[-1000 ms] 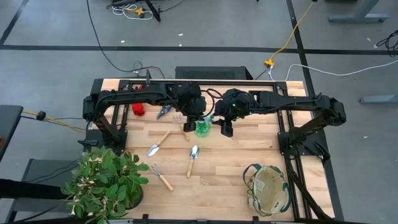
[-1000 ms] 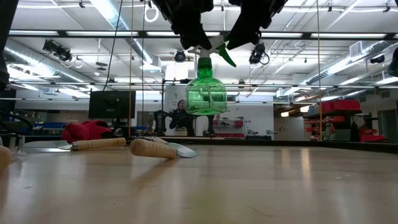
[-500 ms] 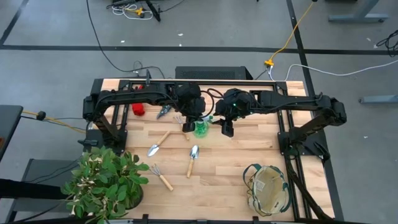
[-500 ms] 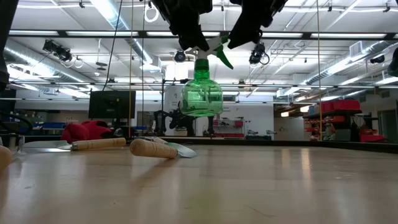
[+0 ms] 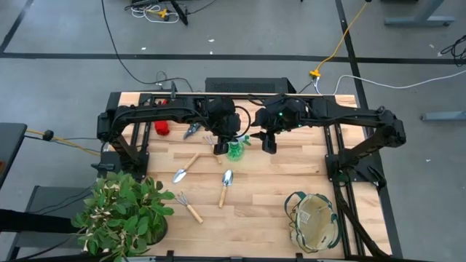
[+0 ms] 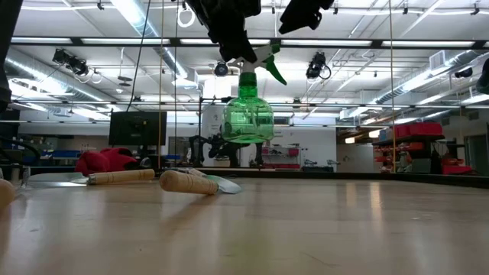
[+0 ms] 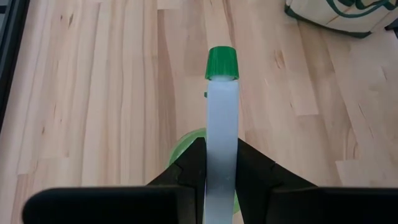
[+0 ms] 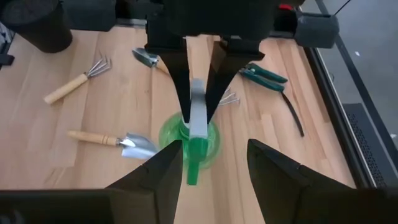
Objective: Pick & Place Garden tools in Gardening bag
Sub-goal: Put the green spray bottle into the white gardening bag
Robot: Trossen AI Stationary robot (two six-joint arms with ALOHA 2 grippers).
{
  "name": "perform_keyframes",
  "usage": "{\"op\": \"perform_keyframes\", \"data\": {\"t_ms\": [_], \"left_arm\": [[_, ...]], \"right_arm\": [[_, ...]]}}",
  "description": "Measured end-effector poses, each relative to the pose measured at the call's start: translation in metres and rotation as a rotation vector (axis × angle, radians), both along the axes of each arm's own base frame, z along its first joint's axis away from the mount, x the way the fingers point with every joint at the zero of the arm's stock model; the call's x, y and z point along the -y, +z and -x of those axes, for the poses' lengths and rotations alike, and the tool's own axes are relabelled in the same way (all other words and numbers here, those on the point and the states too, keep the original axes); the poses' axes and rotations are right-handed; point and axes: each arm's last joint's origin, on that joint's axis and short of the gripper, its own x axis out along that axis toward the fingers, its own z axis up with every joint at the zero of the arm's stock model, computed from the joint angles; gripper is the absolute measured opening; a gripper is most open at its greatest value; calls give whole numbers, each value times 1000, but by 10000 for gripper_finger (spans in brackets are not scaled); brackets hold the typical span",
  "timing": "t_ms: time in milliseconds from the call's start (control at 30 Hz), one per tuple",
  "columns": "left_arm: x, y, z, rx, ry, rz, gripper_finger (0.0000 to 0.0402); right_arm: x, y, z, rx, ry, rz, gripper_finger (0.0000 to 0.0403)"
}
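- High view: left gripper [image 5: 230, 143] sits over the back-middle of the table [image 5: 291, 175], clamped on the white head of the green spray bottle [image 5: 235, 151]. Right gripper [image 5: 271, 143] is just beside it on the right, not touching the bottle. Gardening bag [image 5: 314, 221] sits at the front right corner, well apart from both. Two trowels [image 5: 185, 168] [image 5: 226, 186] and a hand rake [image 5: 188, 206] lie left of centre on the wood, red gloves [image 5: 162, 128] and pruning shears [image 5: 192, 129] nearer the back left. Potted plant [image 5: 122, 212] at the front left corner.
- Low view: spray bottle [image 6: 248, 116] hangs clear of the tabletop, held at its top by the left gripper [image 6: 235, 42]. Right gripper [image 6: 302, 14] higher up beside it, apart from the bottle. Red gloves [image 6: 105, 160] and wooden-handled tools [image 6: 121, 176] lie behind on the left.
- Left wrist view: fingers [image 7: 252, 167] pinch narrow on both sides of the bottle's white sprayer head [image 7: 222, 140]; bag [image 7: 339, 14] shows at a far corner.
- Right wrist view: own fingers [image 8: 280, 168] stand apart with nothing between them; the bottle [image 8: 191, 140] is beyond them in the left gripper [image 8: 198, 109]. Rake [image 8: 78, 79], trowel [image 8: 112, 140] and shears [image 8: 264, 73] lie on the table.
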Motion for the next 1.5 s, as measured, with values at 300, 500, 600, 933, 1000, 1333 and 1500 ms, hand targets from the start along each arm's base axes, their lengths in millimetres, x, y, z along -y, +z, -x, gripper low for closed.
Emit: {"op": "perform_keyframes", "data": {"t_ms": [300, 500, 600, 933, 1000, 1333, 1500], "left_arm": [[0, 0, 0, 1, 1, -1, 67], [0, 0, 0, -3, 10, -8, 67], [0, 0, 1, -9, 11, -9, 67], [0, -1, 1, -12, 14, -12, 67], [0, -1, 1, -12, 13, -12, 67], [0, -1, 1, -13, 13, -11, 67], [0, -1, 1, -19, 14, -10, 67]], "right_arm": [[4, -9, -14, -3, 5, 0, 183], [5, -25, -30, -31, 27, -14, 183], [6, -31, -36, -46, 30, -14, 183], [7, -40, -44, -62, 41, -6, 183], [7, -40, -44, -58, 41, -6, 182], [7, -44, -49, -52, 64, -29, 150], [7, -45, -49, -58, 71, -36, 138]]}}
